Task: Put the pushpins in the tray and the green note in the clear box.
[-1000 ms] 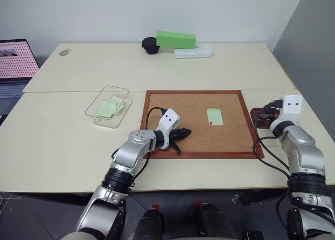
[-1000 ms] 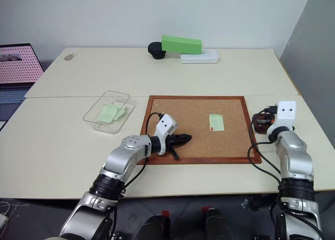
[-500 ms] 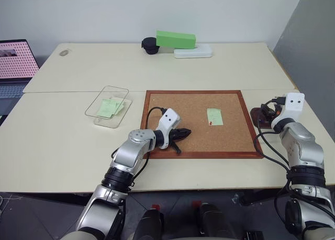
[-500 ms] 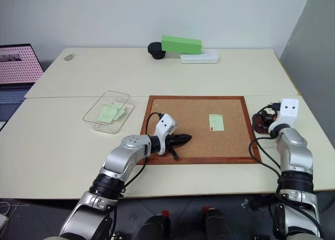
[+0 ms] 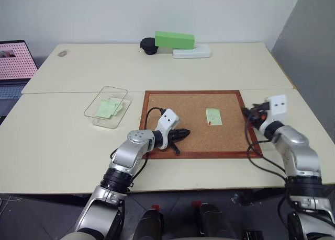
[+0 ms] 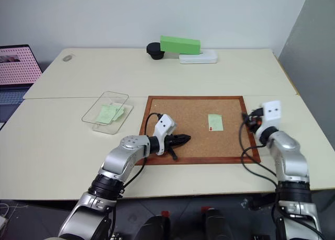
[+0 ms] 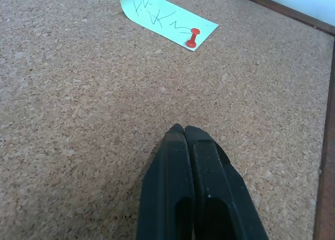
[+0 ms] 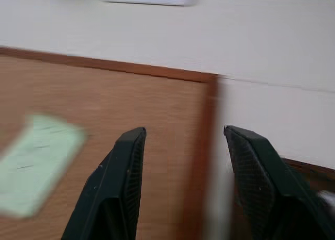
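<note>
At the far left a laptop [image 5: 15, 62] shows a pink dotted screen beside the smooth cream table [image 5: 63, 140]. Next comes the clear box [image 5: 106, 106], a shallow transparent plastic container with rounded corners, holding pale green paper slips. To its right lies the corkboard [image 5: 199, 124], a grainy brown cork sheet in a reddish wooden frame. The left gripper [image 7: 180, 130] rests low over the cork near the board's near-left part, its two smooth black fingers pressed tightly together with nothing between them. Further right on the cork sits the green note [image 7: 167, 20], a thin pale green paper with scribbled ink marks, one edge curling up slightly, fastened by a red pushpin [image 7: 193, 36] with a small glossy plastic head at its near corner. At the back of the table a bright green rectangular block [image 5: 174, 40] lies across a round black object [image 5: 149, 45] and a flat white box [image 5: 192, 52]. At the right, the right gripper [image 8: 183, 138] hovers over the board's right frame edge, its ribbed black fingers [image 8: 123, 182] spread apart and empty. The tray cannot be made out clearly behind that arm
</note>
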Robot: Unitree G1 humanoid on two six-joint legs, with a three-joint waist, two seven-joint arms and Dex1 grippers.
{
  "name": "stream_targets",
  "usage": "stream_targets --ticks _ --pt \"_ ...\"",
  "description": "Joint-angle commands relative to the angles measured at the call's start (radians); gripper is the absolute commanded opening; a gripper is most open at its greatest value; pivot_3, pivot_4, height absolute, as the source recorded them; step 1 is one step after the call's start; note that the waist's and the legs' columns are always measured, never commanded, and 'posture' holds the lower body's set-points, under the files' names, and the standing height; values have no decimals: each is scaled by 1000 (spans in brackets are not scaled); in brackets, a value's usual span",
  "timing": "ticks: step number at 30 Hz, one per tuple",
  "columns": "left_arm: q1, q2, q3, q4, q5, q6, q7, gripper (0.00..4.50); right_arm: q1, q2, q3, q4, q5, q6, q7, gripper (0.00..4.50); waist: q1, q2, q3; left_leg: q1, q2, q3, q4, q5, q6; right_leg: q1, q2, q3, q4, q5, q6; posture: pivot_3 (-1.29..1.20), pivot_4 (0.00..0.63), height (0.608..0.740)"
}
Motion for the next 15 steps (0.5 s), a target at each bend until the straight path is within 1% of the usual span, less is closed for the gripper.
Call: stream_targets --ticks 1,6,15 --pt "20 5 -17 12 -1 32 -3 0 14 14 67 -109 37 40 68 2517 0 0 0 0 0 0 0 0 0 0 0 0 0 0 0 0 150 740" --pt "27 9 -14 2 -4 38 -2 0 -6 51 125 -85 18 40 70 2517 1 0 0 0 0 0 0 0 0 0 0 0 0 0 0 0 150 740" --pt "31 18 -11 -14 -3 52 1 0 -67 99 176 29 -43 -13 70 2517 1 0 0 0 0 0 0 0 0 0 0 -1 0 0 0 0 150 740"
